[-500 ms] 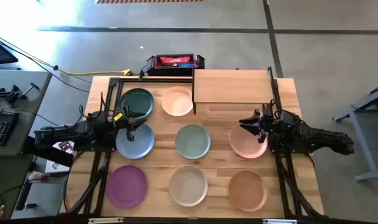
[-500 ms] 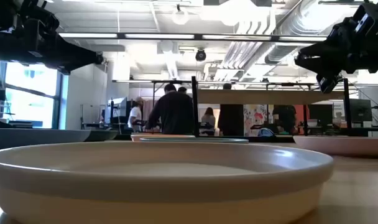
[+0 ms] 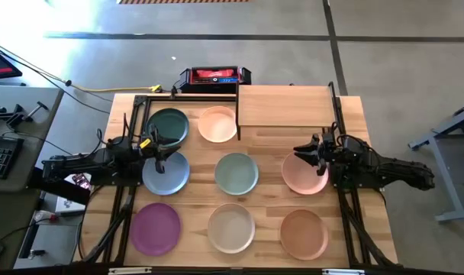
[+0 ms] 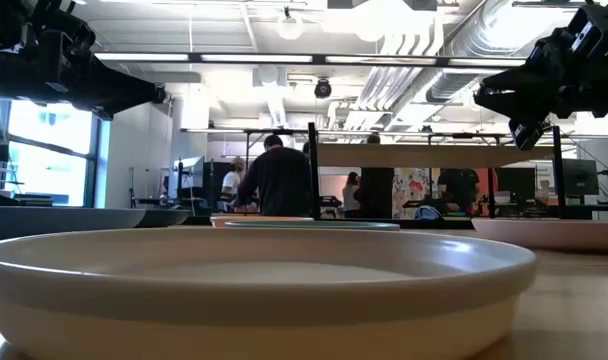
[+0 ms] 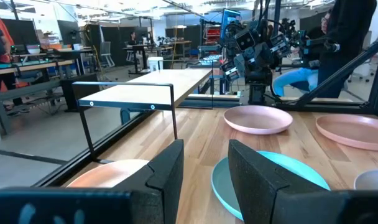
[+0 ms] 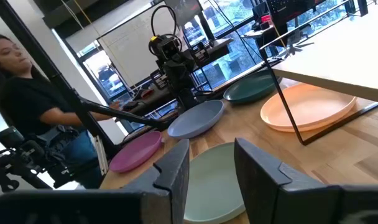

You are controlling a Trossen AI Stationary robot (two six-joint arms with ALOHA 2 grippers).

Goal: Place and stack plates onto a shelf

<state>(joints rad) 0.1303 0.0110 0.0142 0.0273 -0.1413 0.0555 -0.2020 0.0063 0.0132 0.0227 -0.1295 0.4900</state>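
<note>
Evidently nothing is grasped yet: the left gripper [image 3: 157, 155] hangs, fingers parted and empty, over the round blue-grey matte plate [image 3: 165, 173]. Rightward, the bare light-wood shelf on black legs [image 3: 284, 105] awaits; the right gripper [image 3: 311, 153], likewise released, hovers above the pink plate [image 3: 303, 174], probably poised to pick.

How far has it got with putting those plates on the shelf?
Nothing looks done: the shelf carries no plate. Eight plates lie singly on the table, the peach plate just left of the shelf. Nothing is in hand; the left gripper hovers open over the blue-grey plate, the right gripper open over the pink plate. All stacking remains.
</note>
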